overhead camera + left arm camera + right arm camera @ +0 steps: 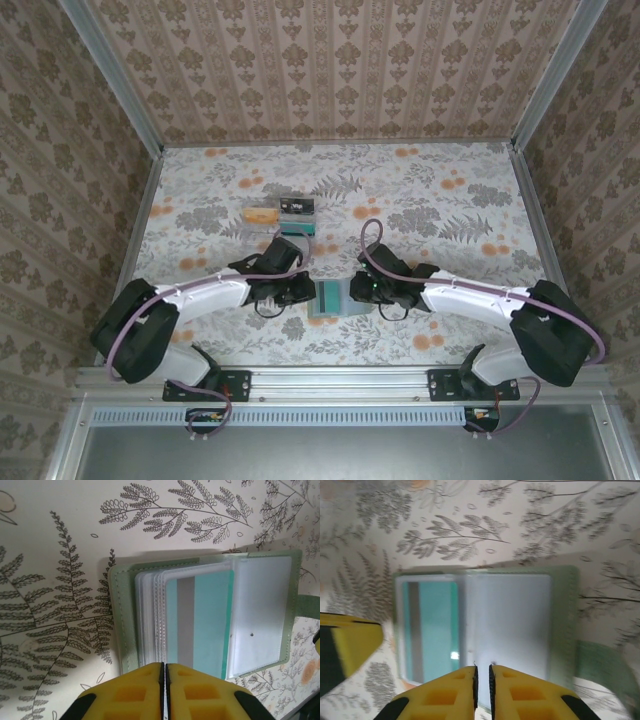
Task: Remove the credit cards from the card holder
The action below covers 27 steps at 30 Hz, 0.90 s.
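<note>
While the soft sage-green bifold card holder point(330, 298) lies open just ahead of it, the left gripper point(164, 680), pads point(130, 692) nearly together, is nearer than the right to the teal grey-banded plastic credit card point(200, 625), sleeved slightly to its right, long axis running straight away. The right gripper point(482, 680) shows a mere slit. Whether either pinches a sleeve edge is hidden beneath the pads.
</note>
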### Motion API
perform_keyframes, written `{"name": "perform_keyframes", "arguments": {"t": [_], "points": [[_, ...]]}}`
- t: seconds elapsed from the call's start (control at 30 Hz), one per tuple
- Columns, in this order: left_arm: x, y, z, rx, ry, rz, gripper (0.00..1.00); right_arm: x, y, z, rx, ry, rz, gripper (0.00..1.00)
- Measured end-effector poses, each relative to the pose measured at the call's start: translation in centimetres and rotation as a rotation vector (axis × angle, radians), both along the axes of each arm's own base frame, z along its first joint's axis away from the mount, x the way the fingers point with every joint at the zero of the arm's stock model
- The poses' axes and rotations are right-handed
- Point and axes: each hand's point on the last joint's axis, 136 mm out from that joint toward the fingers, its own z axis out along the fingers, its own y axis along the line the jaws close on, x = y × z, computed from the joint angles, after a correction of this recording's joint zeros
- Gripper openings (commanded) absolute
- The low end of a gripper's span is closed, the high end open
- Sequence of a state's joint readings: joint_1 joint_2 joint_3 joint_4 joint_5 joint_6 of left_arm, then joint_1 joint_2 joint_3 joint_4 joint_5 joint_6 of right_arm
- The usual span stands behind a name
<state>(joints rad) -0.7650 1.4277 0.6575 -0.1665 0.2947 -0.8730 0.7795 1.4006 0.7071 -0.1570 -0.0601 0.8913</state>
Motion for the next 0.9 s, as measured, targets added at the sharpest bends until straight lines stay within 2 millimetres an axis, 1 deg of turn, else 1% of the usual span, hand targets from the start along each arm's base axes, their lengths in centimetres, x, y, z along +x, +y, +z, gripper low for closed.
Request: {"name": "perform_keyframes", "arguments": {"t": [0.07,0.23,0.33,0.43,0.53,0.63,0.9], "points": [[0.0,-0.1,-0.2,0.001,0.003,-0.007,0.1,0.4,0.8,-0.1,0.044,0.005,0.005,0.2],[-0.2,-0.4,-0.8,0.004,0.014,-0.02,0.1,0.6,2.1,-1.1,0.105,0.043,0.021,0.19],[-0.4,-0.6,-1.2,0.011,0.023,-0.031,0.09,0.5,2.5,-1.8,0.117,0.062,0.029,0.19],[-0.5,-0.6,-1.5,0.014,0.029,-0.038,0.03,0.5,2.9,-2.2,0.126,0.073,0.034,0.18],[-0.4,-0.8,-1.6,0.014,0.033,-0.039,0.03,0.5,3.0,-2.9,0.127,0.092,0.035,0.18],[-0.5,-1.0,-1.6,0.012,0.03,-0.044,0.03,0.4,3.0,-3.5,0.119,0.108,0.032,0.22],[-0.5,-1.1,-1.6,0.013,0.029,-0.048,0.02,0.3,3.0,-3.7,0.119,0.11,0.032,0.22]]}}
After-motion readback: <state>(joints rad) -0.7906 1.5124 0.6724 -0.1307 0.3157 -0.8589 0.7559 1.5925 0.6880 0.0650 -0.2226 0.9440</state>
